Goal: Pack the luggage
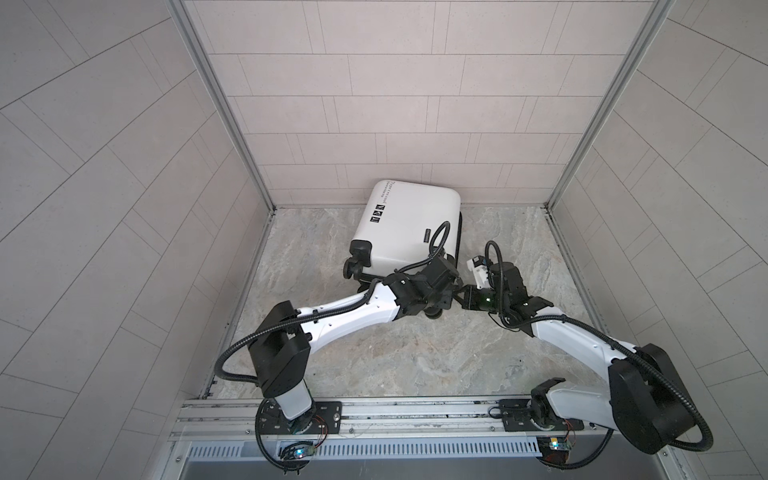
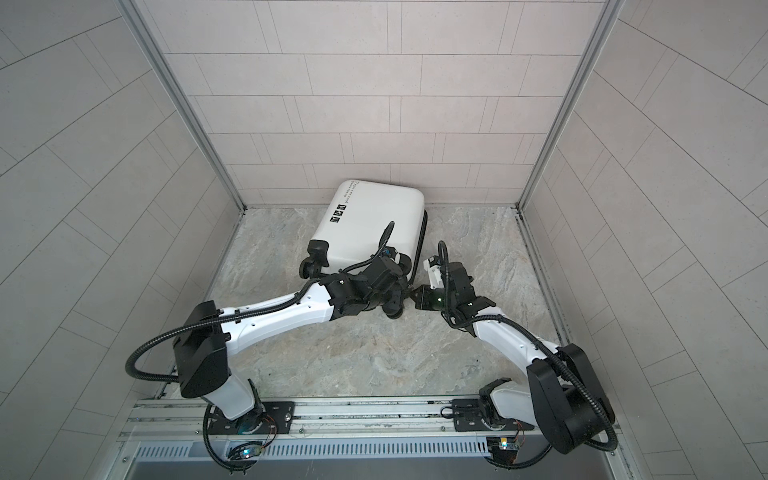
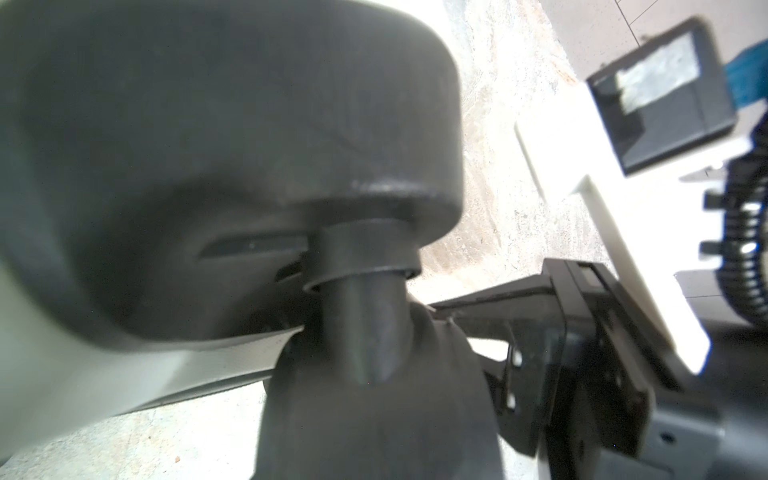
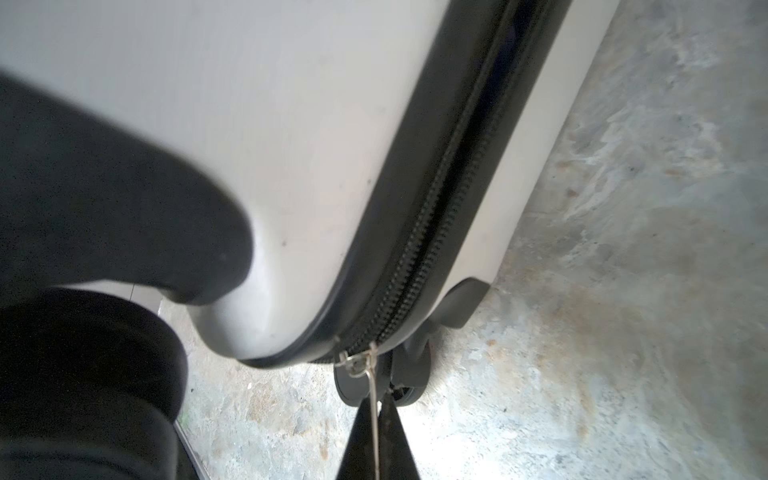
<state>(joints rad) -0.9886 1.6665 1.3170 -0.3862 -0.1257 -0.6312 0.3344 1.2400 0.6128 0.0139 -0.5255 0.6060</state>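
the luggage (image 1: pixel 409 224) lies shut on the surface (image 1: pixel 374 357), far middle by the back wall (image 1: pixel 374 124). our right tool (image 4: pixel 376 419) pinches its zipper pull (image 4: pixel 374 386) at the near right corner. our left tool (image 1: pixel 434 301) is by a wheel (image 3: pixel 365 415); we cannot tell its opening.

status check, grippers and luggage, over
right gripper shut on zipper pull. left gripper at a wheel, grip hidden. luggage closed, lying flat. nothing in the way.
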